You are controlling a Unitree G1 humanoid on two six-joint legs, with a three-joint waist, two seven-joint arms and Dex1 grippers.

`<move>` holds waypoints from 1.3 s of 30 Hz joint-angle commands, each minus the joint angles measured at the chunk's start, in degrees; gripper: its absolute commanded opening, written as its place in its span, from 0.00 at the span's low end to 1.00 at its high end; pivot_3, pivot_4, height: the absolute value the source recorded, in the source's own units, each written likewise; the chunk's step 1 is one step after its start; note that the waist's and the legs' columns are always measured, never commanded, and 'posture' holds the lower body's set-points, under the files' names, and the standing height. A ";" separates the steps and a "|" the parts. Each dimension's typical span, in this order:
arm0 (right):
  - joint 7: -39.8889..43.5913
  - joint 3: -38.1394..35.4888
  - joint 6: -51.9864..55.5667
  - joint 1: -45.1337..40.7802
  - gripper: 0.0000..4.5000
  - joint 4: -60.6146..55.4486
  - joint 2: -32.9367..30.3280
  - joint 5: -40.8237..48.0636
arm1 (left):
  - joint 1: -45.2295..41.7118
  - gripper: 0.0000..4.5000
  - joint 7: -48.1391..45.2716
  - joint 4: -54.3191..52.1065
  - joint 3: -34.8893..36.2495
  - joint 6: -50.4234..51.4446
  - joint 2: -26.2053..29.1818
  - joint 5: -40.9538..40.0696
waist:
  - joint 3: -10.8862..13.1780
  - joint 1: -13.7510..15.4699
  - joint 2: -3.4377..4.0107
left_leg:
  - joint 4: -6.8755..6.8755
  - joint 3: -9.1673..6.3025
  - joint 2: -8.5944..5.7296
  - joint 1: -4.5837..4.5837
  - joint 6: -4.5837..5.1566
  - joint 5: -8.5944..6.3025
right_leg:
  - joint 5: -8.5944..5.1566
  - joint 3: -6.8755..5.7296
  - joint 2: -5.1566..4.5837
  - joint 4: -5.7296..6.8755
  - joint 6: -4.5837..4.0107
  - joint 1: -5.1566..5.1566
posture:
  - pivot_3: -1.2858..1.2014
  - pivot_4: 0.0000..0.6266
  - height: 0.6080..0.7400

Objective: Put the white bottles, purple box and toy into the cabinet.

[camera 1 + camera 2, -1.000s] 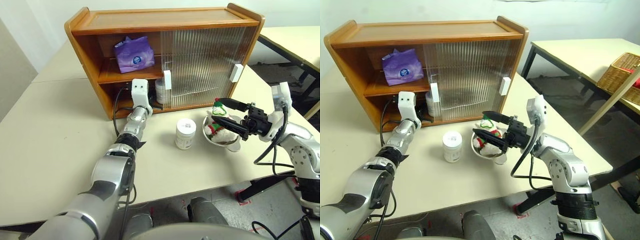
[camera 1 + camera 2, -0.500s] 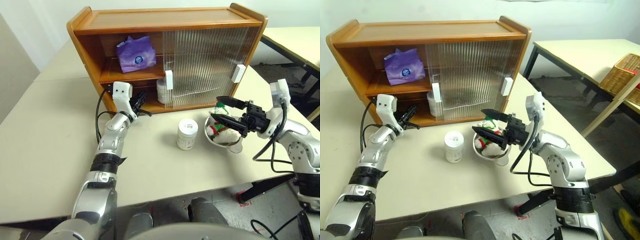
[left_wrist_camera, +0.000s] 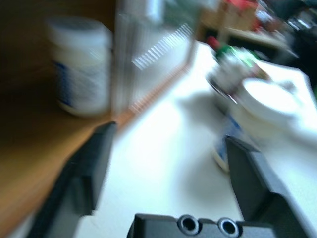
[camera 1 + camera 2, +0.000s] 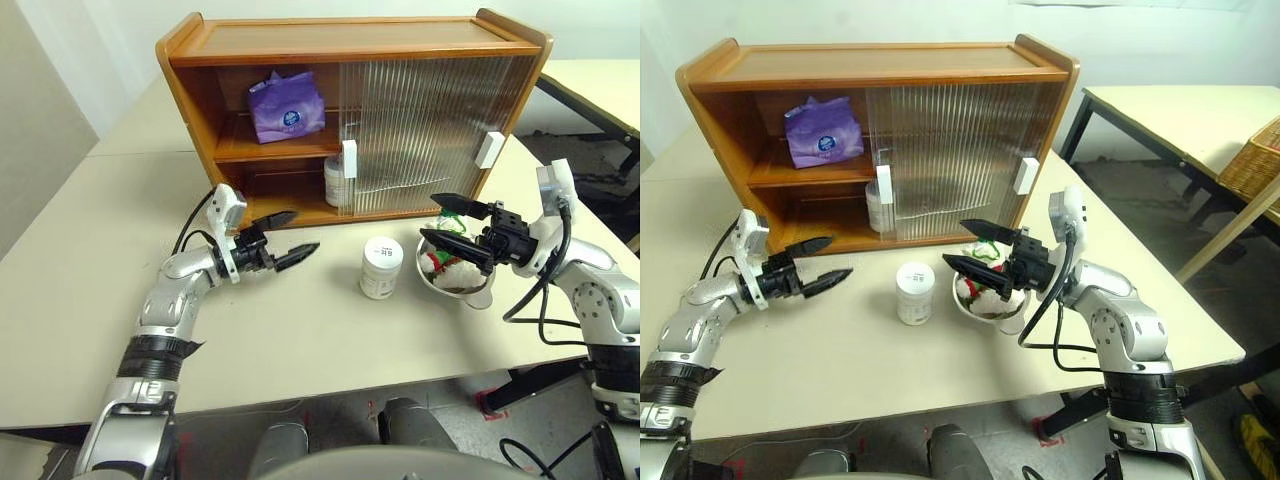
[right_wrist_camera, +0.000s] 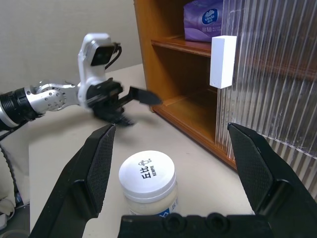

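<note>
The cabinet [image 4: 350, 40] stands at the back of the table with its left part open. On its upper shelf lies the purple box [image 4: 286, 104]. One white bottle [image 4: 333, 182] stands on the lower shelf beside the door edge. A second white bottle [image 4: 381, 267] stands on the table, seen from above in the right wrist view [image 5: 148, 181]. The toy [image 4: 445, 262] sits in a steel bowl [image 4: 468, 291]. My left gripper [image 4: 303, 232] hovers open and empty over the table in front of the lower shelf, pointing toward the table bottle. My right gripper [image 4: 428, 217] is open and empty above the toy.
Ribbed sliding doors [image 4: 420, 120] with white handles [image 4: 349, 158] cover the cabinet's middle and right. A second table with a wicker basket [image 4: 1255, 160] stands off to the right. Bare tabletop lies to the left and in front of the bottle.
My left gripper has drawn back out of the cabinet's lower shelf, swung to point right and opened. The bottle stays on the shelf. My right gripper has kept still.
</note>
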 commanded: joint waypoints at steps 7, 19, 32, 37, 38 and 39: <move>0.35 -0.43 -0.49 0.85 1.00 -0.82 -0.43 0.01 | -2.35 1.00 -10.99 6.54 -6.44 -6.26 -0.15 2.77 | -0.01 0.00 0.02 | 0.00 0.00 0.02 -0.14 0.00 0.00 | -0.01 0.00 0.00 -0.01 -0.12 -0.28 | 0.42 0.00 1.00; -0.63 -1.44 0.21 2.10 1.00 -2.77 -1.50 0.58 | -4.92 1.00 -14.52 11.65 -10.35 -11.47 -5.22 4.82 | -0.03 -1.45 0.04 | 0.02 0.03 0.02 -0.49 0.02 -0.01 | -0.05 -0.01 0.00 -0.01 -0.06 -0.28 | 0.41 0.00 1.00; -2.04 -2.08 1.11 3.13 1.00 -4.63 -2.12 1.23 | -8.70 1.00 -14.05 18.61 -11.12 -14.18 -9.88 6.83 | -0.03 -2.57 0.05 | 0.05 0.04 0.02 -0.59 0.07 -0.03 | -0.15 -0.01 0.00 -0.04 0.12 -0.29 | 0.40 0.00 1.00; -2.84 -2.18 1.35 3.53 1.00 -5.39 -2.40 1.75 | -10.12 1.00 -13.92 21.91 -11.39 -15.63 -11.51 8.06 | -0.03 -2.64 0.05 | 0.08 0.05 0.01 -0.65 0.08 -0.04 | -0.20 0.00 0.00 -0.06 0.20 -0.29 | 0.40 0.00 1.00; -3.00 -2.22 1.43 3.61 1.00 -5.56 -2.48 1.84 | -10.67 1.00 -13.79 22.90 -11.41 -15.99 -11.96 8.29 | -0.03 -2.71 0.05 | 0.08 0.05 0.01 -0.65 0.08 -0.04 | -0.21 0.00 0.00 -0.06 0.22 -0.30 | 0.39 0.00 1.00; -3.11 -2.24 1.46 3.68 1.00 -5.67 -2.56 1.89 | -11.19 1.00 -13.67 23.78 -11.41 -16.29 -12.36 8.45 | -0.03 -2.76 0.05 | 0.08 0.05 0.01 -0.64 0.08 -0.04 | -0.24 0.00 0.00 -0.06 0.27 -0.30 | 0.39 0.00 1.00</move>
